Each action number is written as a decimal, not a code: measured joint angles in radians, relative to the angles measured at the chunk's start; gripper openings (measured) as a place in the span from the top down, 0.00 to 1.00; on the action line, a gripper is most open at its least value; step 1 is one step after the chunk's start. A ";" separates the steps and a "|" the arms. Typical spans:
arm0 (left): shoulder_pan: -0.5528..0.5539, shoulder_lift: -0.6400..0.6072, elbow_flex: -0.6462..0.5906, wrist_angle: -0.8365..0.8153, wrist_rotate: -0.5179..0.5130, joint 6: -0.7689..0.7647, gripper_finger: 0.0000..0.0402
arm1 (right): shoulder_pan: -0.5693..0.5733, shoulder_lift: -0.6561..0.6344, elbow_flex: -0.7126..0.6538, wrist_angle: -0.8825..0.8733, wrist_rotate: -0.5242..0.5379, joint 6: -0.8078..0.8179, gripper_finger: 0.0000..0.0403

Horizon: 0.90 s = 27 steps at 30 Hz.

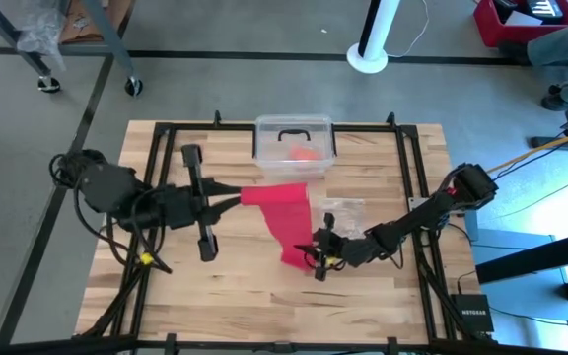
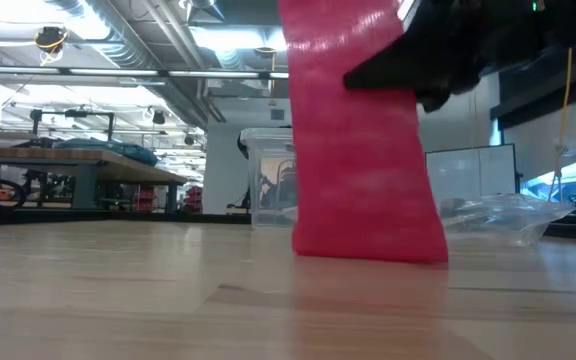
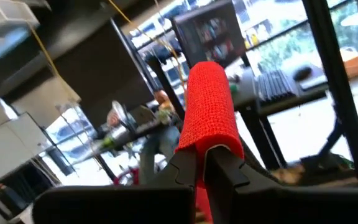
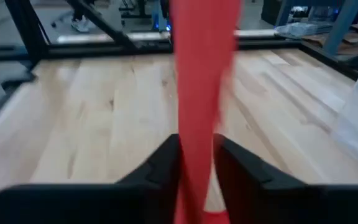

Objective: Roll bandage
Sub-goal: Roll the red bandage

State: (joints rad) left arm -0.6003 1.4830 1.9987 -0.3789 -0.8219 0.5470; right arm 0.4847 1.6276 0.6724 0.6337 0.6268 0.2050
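Red cloth is filling the gap between my right fingers (image 4: pixel 197 168): I am letting go of the bandage (image 1: pixel 286 222) there, opening at its near end, low over the pale wooden table (image 1: pixel 235 286). From above, that right hand (image 1: pixel 320 248) is sitting just beside the strip's lower end, toward the table's front middle. In the low view the band (image 2: pixel 363 150) is hanging like a curtain, its bottom edge touching the wood.

From my right hand the bandage is running up and away across the table's middle to my left fingers (image 1: pixel 237 197), which are gripping its other end. In the left wrist view the cloth (image 3: pixel 209 106) is draping over and between those two dark fingers (image 3: pixel 229 171), so they are clamped on it. The strip is stretching between my two hands, unrolled and slightly twisted.

Just beside the band, toward my right arm, a crinkly clear plastic bag (image 1: pixel 343 212) is lying flat. Farther back, at the table's far edge, a clear lidded box (image 1: pixel 294 148) is standing; something orange-red (image 1: pixel 306 154) is lying inside it, though I am not able to make out what it is.
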 joint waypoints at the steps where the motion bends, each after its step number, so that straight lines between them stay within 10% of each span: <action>1: 0.000 0.000 0.000 -0.019 0.000 -0.017 0.99 | 0.000 -0.024 0.000 -0.015 -0.019 0.000 0.68; 8: 0.000 0.000 -0.009 -0.128 0.000 -0.117 0.99 | 0.000 -0.260 0.000 -0.207 -0.153 -0.052 0.43; 17: 0.026 -0.022 -0.242 -0.059 0.048 -0.141 0.99 | 0.033 -0.514 0.000 -0.332 -0.125 -0.021 0.41; 27: 0.106 -0.202 -0.719 0.449 0.152 -0.089 0.99 | 0.058 -0.507 0.000 -0.274 -0.107 -0.026 0.43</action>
State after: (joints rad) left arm -0.4944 1.2809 1.2800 0.0700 -0.6702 0.4583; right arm 0.5430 1.1206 0.6723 0.3596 0.5202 0.1795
